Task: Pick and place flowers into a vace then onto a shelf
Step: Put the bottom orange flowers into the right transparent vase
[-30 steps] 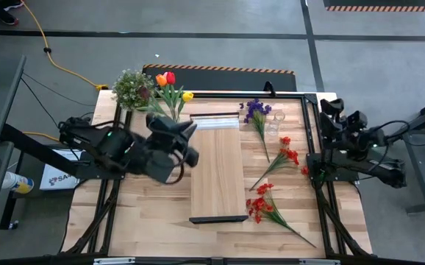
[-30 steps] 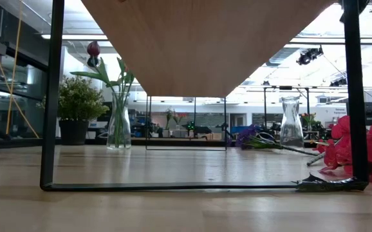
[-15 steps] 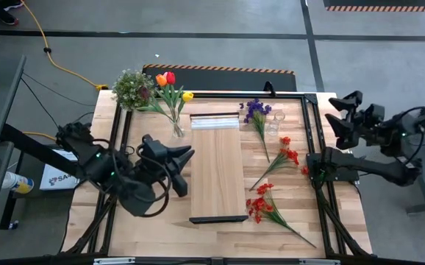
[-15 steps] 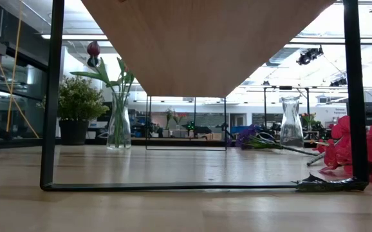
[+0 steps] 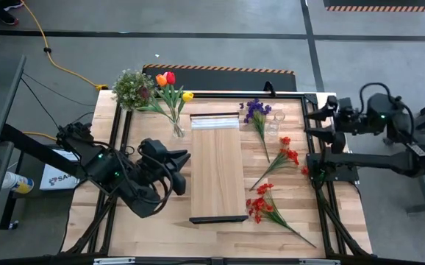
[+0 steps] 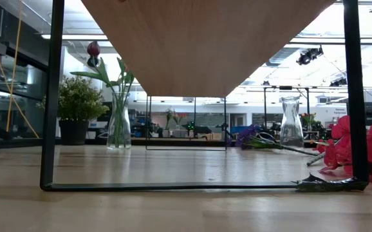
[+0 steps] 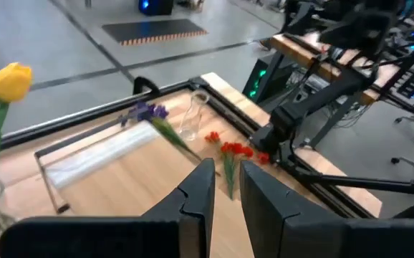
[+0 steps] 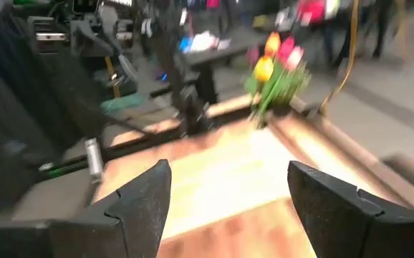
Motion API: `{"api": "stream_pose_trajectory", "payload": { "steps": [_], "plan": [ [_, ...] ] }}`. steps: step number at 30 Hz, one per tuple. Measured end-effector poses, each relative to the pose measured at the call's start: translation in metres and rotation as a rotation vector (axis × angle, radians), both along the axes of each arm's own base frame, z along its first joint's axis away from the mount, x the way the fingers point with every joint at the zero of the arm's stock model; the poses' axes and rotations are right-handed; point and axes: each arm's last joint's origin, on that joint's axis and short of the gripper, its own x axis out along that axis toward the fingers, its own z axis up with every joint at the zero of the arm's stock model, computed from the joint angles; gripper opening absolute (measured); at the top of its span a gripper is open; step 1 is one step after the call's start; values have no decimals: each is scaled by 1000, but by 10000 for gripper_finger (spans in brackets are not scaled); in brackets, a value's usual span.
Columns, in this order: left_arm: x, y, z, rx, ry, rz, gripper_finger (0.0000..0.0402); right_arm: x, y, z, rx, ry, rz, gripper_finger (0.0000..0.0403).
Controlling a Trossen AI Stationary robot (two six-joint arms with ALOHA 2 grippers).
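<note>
1. Left claw (image 5: pixel 177 163): hangs over the table just beside the left long edge of the shelf (image 5: pixel 218 173); its fingers (image 7: pixel 200 193) stand nearly together with a thin gap between them and pinch nothing

2. Right claw (image 5: pixel 320 116): raised at the right edge of the table, jaws spread wide and empty; the empty glass vase (image 5: pixel 275 123) stands a short way inboard of it

3. Tulips in a vase (image 5: pixel 170 92): red, orange and yellow heads, already standing in the glass vase on the table, beyond the left claw and near the shelf's far left corner

4. Purple sprig (image 5: pixel 256 112): lies flat on the table between the shelf and the right claw, just beside the empty vase

5. Red sprays (image 5: pixel 280 158): lie loose on the table on the near side of the right claw; a second red bunch (image 5: pixel 262 206) lies nearer still, by the shelf's near right corner

6. Step in hand, judged: one vase is filled yet sits on the table, not on the shelf; the other vase is empty

7. Next move, judged: either the left claw must open and take the filled vase by its neck, keeping it upright for the lift onto the board, or the right claw must come down on a loose stem and feed it into the empty vase
</note>
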Motion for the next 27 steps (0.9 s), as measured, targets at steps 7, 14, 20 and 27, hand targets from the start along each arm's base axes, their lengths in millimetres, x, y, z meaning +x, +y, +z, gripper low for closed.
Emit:
{"api": "stream_pose_trajectory", "payload": {
  "steps": [7,14,20,27],
  "plan": [
    [-6,4,-6,-11,62,16,102,12,1,-2,260,159,122,268],
    [-12,7,-12,-41,143,10,102,6,8,-20,424,380,203,268],
    [-14,8,-13,-27,169,10,102,-1,12,-29,525,501,173,268],
    [-15,9,-14,-13,188,11,101,2,16,-39,586,605,168,268]
  ]
}}
